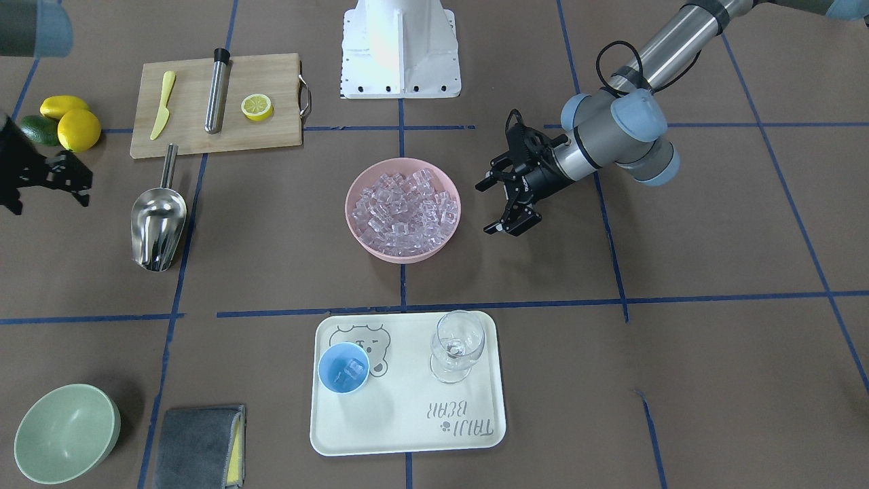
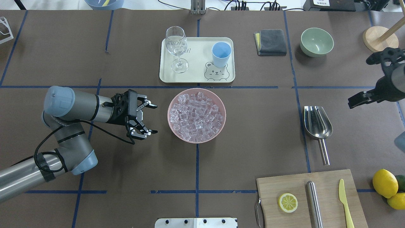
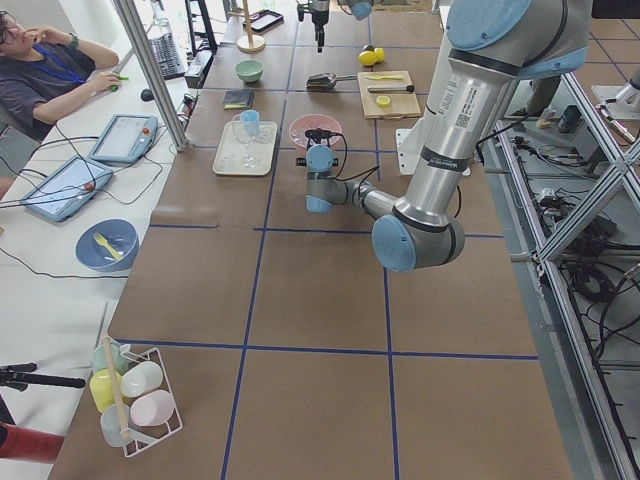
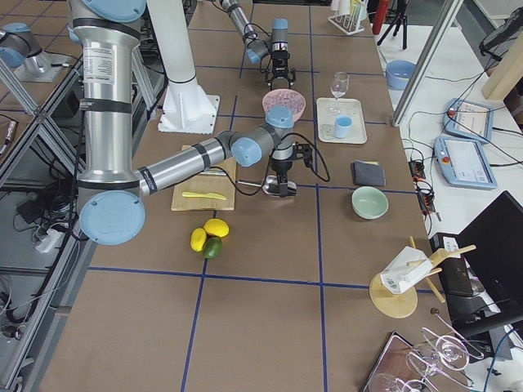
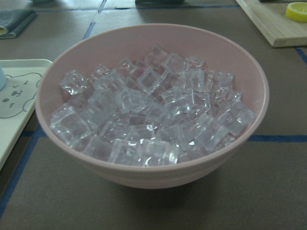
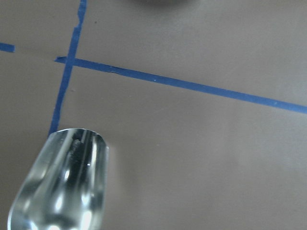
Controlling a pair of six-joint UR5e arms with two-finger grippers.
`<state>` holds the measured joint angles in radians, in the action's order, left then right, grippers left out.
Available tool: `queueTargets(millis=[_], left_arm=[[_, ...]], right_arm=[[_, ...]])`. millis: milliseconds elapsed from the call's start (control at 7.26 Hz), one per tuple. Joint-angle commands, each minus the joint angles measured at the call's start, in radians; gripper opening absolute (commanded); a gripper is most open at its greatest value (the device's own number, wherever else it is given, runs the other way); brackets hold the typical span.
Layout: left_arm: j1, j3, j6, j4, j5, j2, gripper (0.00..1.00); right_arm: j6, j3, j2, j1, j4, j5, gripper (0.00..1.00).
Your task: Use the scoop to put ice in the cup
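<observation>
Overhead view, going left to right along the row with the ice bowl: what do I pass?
left claw → pink bowl of ice → scoop → right claw

Right gripper (image 2: 368, 79) – clipped by the overhead view's right edge, arm mostly out of frame; the front view cuts it at the left edge too. Scoop (image 6: 60, 184) in the right wrist view: blurred blade only, the rest past the bottom edge. Cup (image 2: 221, 54) wall hides its inside in the overhead view; the front view shows ice (image 1: 353, 370) in it, count unclear. Lime (image 1: 35, 129) half hidden behind lemons (image 1: 78, 129). Knife (image 2: 345, 202) and steel cylinder (image 2: 314, 202) cut by the overhead view's bottom edge. Side views – jaws too small to read.
</observation>
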<state>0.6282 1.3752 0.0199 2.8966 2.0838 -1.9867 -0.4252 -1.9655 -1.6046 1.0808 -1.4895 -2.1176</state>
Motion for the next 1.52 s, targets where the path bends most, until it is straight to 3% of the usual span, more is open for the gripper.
queueTargets(millis=[0, 276, 689, 964, 1378], left_arm=[[0.104, -0.001, 0.003, -0.023, 0.094, 0.028, 1.00], [0.200, -0.001, 0.002, -0.031, 0.119, 0.055, 1.00], [0.404, 0.001, 0.011, -0.173, 0.120, 0.135, 1.00], [0.598, 0.005, 0.014, -0.451, 0.307, 0.147, 1.00], [0.777, 0.016, 0.050, -0.707, 0.348, 0.151, 1.00]], right_arm=[[0.384, 0.066, -0.014, 0.215, -0.086, -0.071, 1.00], [0.604, 0.077, -0.070, 0.388, -0.165, -0.146, 1.00], [0.622, 0.074, -0.196, 0.478, -0.155, -0.157, 1.00], [0.600, 0.082, -0.209, 0.511, -0.158, -0.165, 1.00], [0.586, 0.117, -0.209, 0.510, -0.158, -0.183, 1.00]])
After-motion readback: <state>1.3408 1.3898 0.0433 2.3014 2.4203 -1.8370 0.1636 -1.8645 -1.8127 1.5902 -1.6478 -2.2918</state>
